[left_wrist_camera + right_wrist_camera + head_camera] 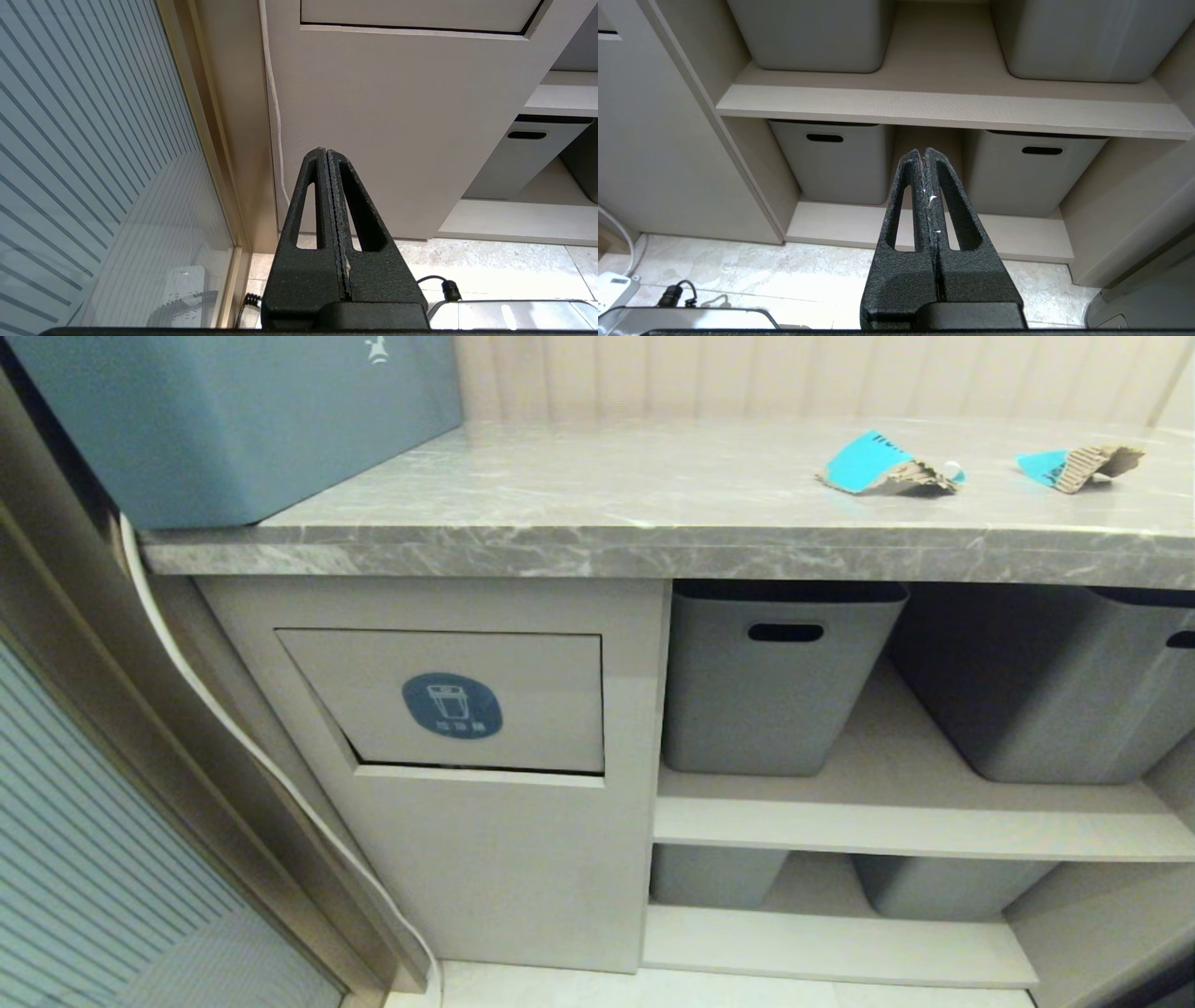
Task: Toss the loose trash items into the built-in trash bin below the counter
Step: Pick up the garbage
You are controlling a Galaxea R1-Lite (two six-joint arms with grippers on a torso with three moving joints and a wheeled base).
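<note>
Head view: two cardboard scraps (887,467) (1078,465) are seen on the desk (597,513); left gripper (325,151) and right gripper (923,151) are clenched, empty.

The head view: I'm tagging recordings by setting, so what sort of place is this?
Probably an office pantry or kitchenette. A grey marble-patterned counter runs over a beige cabinet with a built-in trash bin flap marked by a bin sticker, and open shelves beside it hold grey storage tubs.

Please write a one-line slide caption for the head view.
Two torn turquoise-faced cardboard scraps lie on grey marble counter above beige flap bin.
</note>
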